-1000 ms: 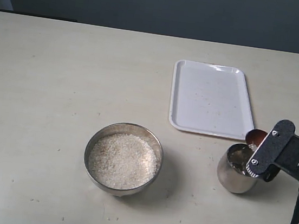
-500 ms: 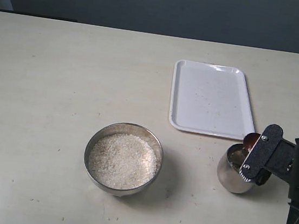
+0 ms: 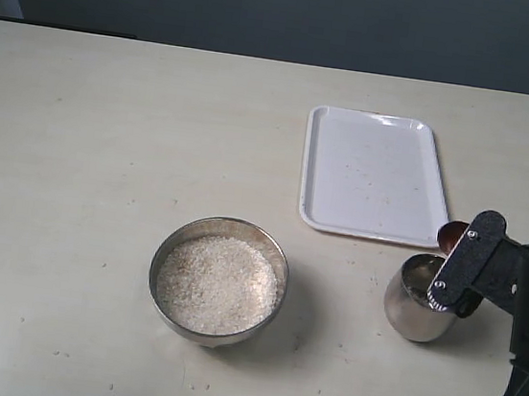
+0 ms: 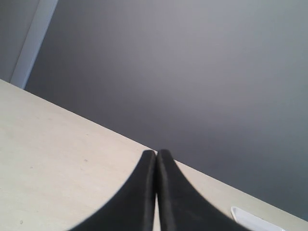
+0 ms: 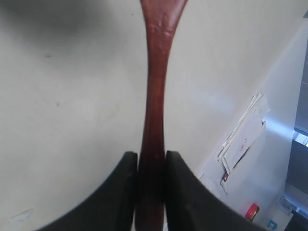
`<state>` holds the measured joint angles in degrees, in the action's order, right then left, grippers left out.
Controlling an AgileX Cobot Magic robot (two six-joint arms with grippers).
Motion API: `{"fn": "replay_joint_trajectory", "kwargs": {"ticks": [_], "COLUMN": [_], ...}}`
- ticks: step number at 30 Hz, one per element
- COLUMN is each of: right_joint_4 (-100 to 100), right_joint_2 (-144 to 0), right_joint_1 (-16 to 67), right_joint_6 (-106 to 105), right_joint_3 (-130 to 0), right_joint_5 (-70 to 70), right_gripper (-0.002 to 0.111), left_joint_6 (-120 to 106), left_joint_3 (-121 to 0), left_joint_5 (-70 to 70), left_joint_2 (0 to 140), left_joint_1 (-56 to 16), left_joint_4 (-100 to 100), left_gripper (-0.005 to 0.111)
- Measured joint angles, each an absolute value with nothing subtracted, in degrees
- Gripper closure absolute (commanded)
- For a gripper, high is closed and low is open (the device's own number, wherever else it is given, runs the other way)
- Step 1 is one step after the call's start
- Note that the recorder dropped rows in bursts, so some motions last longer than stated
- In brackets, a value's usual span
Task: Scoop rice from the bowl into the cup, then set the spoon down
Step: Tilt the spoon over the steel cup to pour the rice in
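Note:
The steel bowl (image 3: 166,249) holds a full mound of white rice (image 3: 217,284) at the table's middle front. To its right stands the small steel cup (image 3: 410,308). My right gripper (image 3: 462,264) hangs over the cup's right rim and hides part of its mouth. It is shut on the handle of the reddish-brown wooden spoon (image 5: 155,96), whose head (image 3: 451,234) pokes out just beyond the cup's far rim. In the right wrist view the black fingers (image 5: 125,183) pinch the handle from both sides. My left gripper (image 4: 157,153) is shut on nothing, away from the objects.
A white rectangular tray (image 3: 377,173) lies behind the cup, close to the spoon head; its corner (image 4: 250,219) shows in the left wrist view. A few stray grains dot the table around the bowl. A dark wall runs behind the table's far edge.
My right gripper sank and swung left toward the cup, then eased slightly back right and up. The spoon head stayed by the cup's far rim. Bowl, cup and tray have not moved.

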<state>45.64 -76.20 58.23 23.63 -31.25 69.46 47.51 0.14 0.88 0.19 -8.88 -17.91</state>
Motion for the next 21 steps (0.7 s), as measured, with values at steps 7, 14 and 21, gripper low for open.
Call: {"fn": "replay_joint_trajectory", "kwargs": {"ticks": [7,14,21], "right_joint_4": [46.40,47.30,47.66], "right_joint_2": [-77.76,-79.06,-79.06], "right_joint_1": [61.86,62.15,62.21], "right_joint_6": [24.54,25.33,25.51], "right_joint_3": [-31.25,-31.25,-31.25], "right_joint_5": [69.47,69.47,69.47], "right_gripper": [0.109,0.109,0.109], "left_joint_6": [47.51,47.51,47.51], "left_joint_3": [0.14,0.14,0.14], "left_joint_5": [0.88,0.88,0.88], "left_joint_2": [0.19,0.19,0.19], "left_joint_1": [-8.88,-8.88,-8.88], "left_joint_4": [-17.91,-17.91,-17.91], "left_gripper": [0.106,0.106,0.106]}}
